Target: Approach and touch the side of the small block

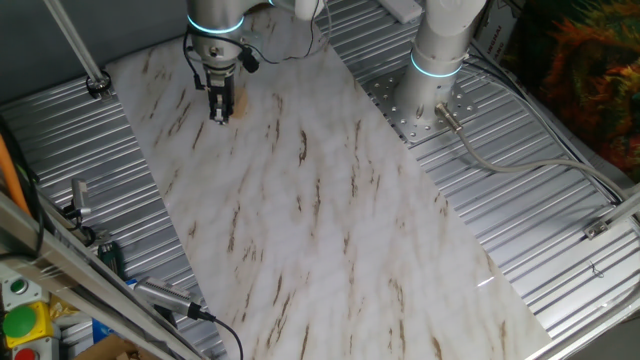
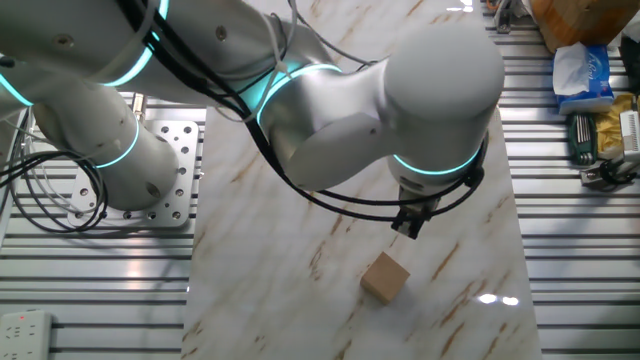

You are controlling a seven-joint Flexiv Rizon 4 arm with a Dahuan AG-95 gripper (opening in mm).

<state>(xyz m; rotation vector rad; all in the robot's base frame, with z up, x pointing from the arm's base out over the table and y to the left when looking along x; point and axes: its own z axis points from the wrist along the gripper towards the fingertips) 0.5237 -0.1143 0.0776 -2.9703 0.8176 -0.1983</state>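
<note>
The small block (image 2: 385, 277) is a plain light tan cube lying on the marble-patterned sheet (image 2: 300, 300). In one fixed view the small block (image 1: 232, 101) shows only as a tan patch at the right side of the fingers, near the sheet's far end. My gripper (image 1: 219, 112) points straight down beside it, its two dark fingers held together with nothing between them. The other fixed view shows the gripper (image 2: 405, 228) tip just behind and above the block, with a narrow gap of sheet between them. The large arm joints hide the rest of the gripper there.
The marble sheet (image 1: 330, 220) lies on a ribbed metal table (image 1: 540, 230). The arm's base (image 1: 435, 70) stands at the right rear, with a grey cable (image 1: 520, 165) trailing from it. Tools and boxes (image 2: 600, 110) sit at one table edge, and clamps (image 1: 80, 205) along another.
</note>
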